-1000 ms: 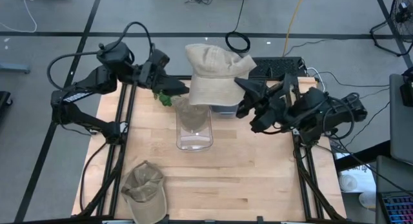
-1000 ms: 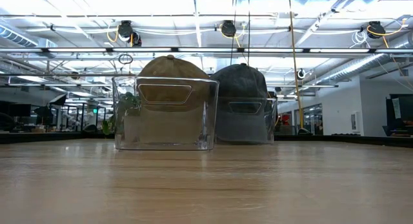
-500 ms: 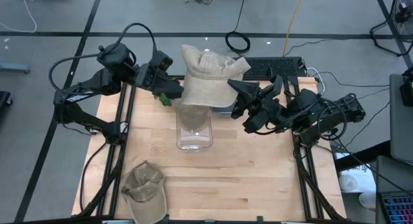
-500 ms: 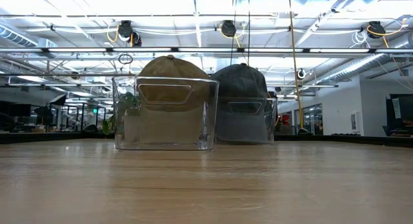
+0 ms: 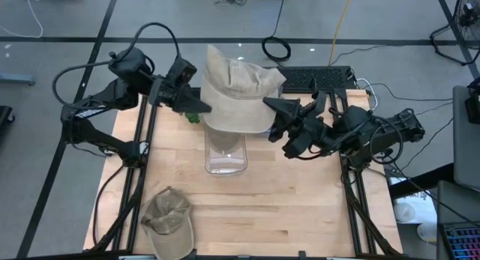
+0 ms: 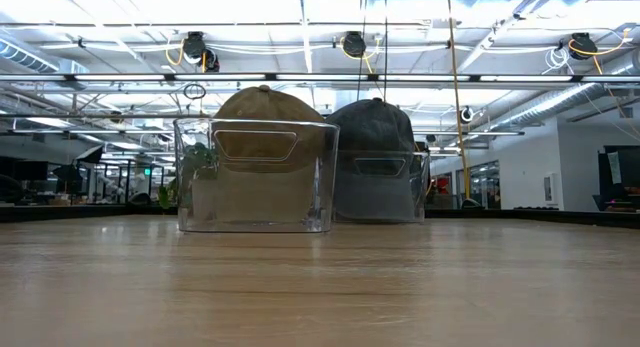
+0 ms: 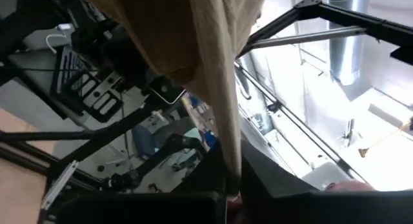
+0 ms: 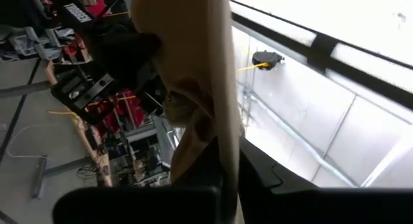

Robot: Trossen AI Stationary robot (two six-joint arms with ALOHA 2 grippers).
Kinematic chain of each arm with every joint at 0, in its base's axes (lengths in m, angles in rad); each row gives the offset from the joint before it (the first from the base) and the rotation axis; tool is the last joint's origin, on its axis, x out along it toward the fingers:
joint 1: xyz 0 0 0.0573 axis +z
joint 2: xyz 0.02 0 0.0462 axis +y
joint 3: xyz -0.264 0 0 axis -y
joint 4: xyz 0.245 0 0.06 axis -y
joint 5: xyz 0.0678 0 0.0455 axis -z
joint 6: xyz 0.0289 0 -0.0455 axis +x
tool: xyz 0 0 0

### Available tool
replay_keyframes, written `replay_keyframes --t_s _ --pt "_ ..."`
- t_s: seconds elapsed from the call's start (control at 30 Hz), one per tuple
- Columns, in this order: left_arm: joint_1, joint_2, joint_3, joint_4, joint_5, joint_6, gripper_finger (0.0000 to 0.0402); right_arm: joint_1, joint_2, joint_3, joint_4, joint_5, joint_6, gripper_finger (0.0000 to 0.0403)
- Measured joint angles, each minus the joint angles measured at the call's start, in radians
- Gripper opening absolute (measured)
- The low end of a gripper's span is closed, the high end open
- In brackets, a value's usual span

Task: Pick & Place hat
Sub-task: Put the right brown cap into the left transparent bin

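From above, a beige hat (image 5: 236,89) hangs in the air over the far end of a clear bin (image 5: 225,149) that stands in the middle of the wooden table (image 5: 300,200), and it is held from both sides. The left gripper (image 5: 201,106) pinches the hat's left edge with its fingers closed on the cloth, its dark arm reaching in from the table's far left corner and bent at the elbow. The right gripper (image 5: 268,104) clamps the hat's right edge, its arm stretched in level from the right side of the table. A second, olive cap (image 5: 168,216) lies at the near left edge of the table, well apart from both grippers. In the low view neither gripper shows; the clear bin (image 6: 256,175) stands on the tabletop with a tan cap (image 6: 265,105) rising above its rim, and just to its right a second clear container (image 6: 382,185) holds a grey cap (image 6: 375,125). In the left wrist view the beige cloth (image 7: 213,69) drops straight down into the closed dark fingers (image 7: 229,185), which grip its lower edge. In the right wrist view the same cloth (image 8: 200,75) hangs in a fold and runs down between that arm's own closed fingers (image 8: 226,172).
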State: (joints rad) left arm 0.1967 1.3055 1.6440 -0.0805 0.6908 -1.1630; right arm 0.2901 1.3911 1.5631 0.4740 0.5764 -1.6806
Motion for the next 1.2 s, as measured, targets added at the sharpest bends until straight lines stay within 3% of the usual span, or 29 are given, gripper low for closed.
replay_keyframes --t_s 0.13,0.23,0.43,0.57,0.93,1.07,1.2 --pt "0.001 0.002 -0.001 0.013 0.008 0.043 0.001 -0.001 -0.001 0.0 0.0 0.008 0.096 0.0032" --pt "0.009 0.003 -0.002 0.033 0.024 0.059 0.001 0.009 0.001 0.0 0.0 0.028 0.261 0.0055" --pt "0.042 0.005 -0.004 0.024 0.055 0.102 0.001 0.067 -0.004 0.0 -0.08 0.248 0.647 0.0118" --pt "0.07 0.002 -0.004 0.026 0.073 0.135 0.0009 0.113 -0.008 0.0 -0.19 0.396 0.759 0.0152" --pt "0.12 0.002 -0.004 0.03 0.103 0.339 0.0009 0.217 -0.028 0.0 -0.224 0.655 1.106 0.0202" --pt "0.119 0.002 -0.004 0.027 0.141 0.453 0.0009 0.225 -0.059 0.0 -0.293 0.607 1.311 0.0222" --pt "0.113 0.0 -0.004 0.003 0.182 0.631 0.0009 0.211 -0.096 0.0 -0.464 0.373 1.569 0.023"
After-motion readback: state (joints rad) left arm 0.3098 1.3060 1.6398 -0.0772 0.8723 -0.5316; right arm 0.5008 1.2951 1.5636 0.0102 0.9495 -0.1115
